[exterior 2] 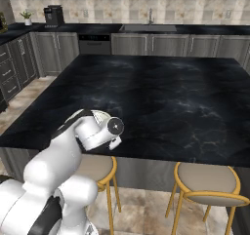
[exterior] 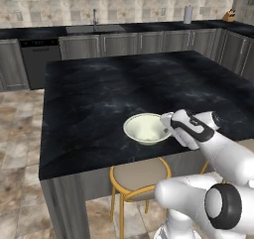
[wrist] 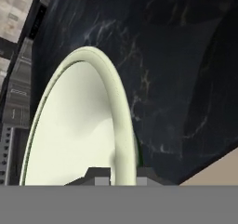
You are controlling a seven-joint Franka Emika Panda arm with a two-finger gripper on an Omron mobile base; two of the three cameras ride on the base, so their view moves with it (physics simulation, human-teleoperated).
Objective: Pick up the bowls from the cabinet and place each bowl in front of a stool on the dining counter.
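A glossy cream bowl (exterior: 145, 129) sits low over the dining counter (exterior: 114, 84) close to its front edge, directly behind a gold-ringed stool (exterior: 140, 176). My gripper (exterior: 168, 126) is shut on the bowl's right rim. In the hand view the rim of the bowl (wrist: 74, 125) runs between the two fingertips of the gripper (wrist: 123, 176), with the counter (wrist: 176, 56) behind. From the right base view my hand covers most of the bowl (exterior 2: 101, 116); two stools (exterior 2: 100, 168) (exterior 2: 207, 180) stand at the counter's (exterior 2: 161, 102) near side. The cabinet is out of view.
Along the back wall runs a black countertop with a sink and faucet (exterior: 94, 21), a dishwasher (exterior: 38, 59), a paper towel roll (exterior: 187, 14) and a knife block (exterior: 228, 16). A coffee machine (exterior 2: 53, 14) and a plant (exterior 2: 27, 17) stand at far left.
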